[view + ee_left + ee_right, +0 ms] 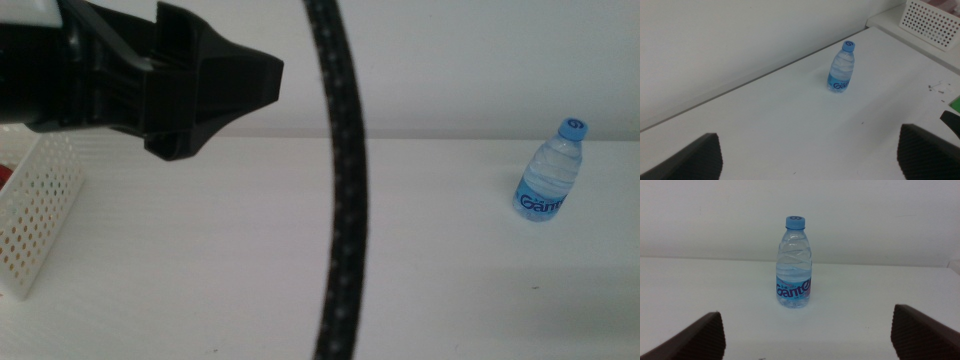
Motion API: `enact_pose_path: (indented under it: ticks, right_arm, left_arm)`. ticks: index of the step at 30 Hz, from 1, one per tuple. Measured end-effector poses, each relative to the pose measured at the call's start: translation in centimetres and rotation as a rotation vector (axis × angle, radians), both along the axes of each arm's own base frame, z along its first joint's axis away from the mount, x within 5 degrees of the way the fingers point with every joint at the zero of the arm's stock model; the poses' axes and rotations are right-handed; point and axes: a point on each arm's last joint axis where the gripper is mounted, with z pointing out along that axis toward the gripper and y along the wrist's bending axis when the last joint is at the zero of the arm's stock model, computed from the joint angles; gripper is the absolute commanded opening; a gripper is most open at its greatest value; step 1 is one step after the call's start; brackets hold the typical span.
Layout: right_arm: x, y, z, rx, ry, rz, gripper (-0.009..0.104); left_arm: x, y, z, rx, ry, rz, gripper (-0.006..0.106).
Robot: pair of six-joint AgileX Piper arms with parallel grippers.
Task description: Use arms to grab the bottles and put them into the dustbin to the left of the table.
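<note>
A small clear water bottle (pixel 548 172) with a blue cap and label stands upright at the table's (pixel 200 280) right, near the wall. In the right wrist view the bottle (pixel 794 262) is centred ahead of my right gripper (pixel 807 317), whose jaws are open and apart from it. My left gripper (pixel 215 85) hangs high over the table's left, near the white perforated dustbin (pixel 40 215). It is open and empty, and its wrist view shows the bottle (pixel 841 75) far off. A bit of red shows inside the dustbin at the picture's edge.
A black cable (pixel 345 200) hangs down across the middle view. Beyond the bottle, the left wrist view shows another white perforated basket (pixel 930 20) on a separate ledge, and something green (pixel 955 103) at the picture's edge.
</note>
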Motion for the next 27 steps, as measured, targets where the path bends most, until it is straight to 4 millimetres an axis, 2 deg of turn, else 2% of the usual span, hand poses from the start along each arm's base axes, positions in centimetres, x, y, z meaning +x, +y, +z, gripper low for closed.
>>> enact_pose_path:
  ticks: [15, 21, 27]
  right_arm:
    - [0.6, 0.1, 1.0, 0.023, -0.093, 0.01, 0.088]
    - [3.0, 1.0, 0.6, 0.026, 0.008, 0.121, 0.088]
    - [5.2, 2.2, -1.5, -0.023, 0.21, 0.225, 0.088]
  left_arm:
    - [0.0, 0.0, 0.0, 0.0, 0.0, 0.0, 0.094]
    - [0.0, 0.0, 0.0, 0.001, -0.001, 0.001, 0.094]
    - [0.0, 0.0, 0.0, 0.003, -0.002, 0.001, 0.094]
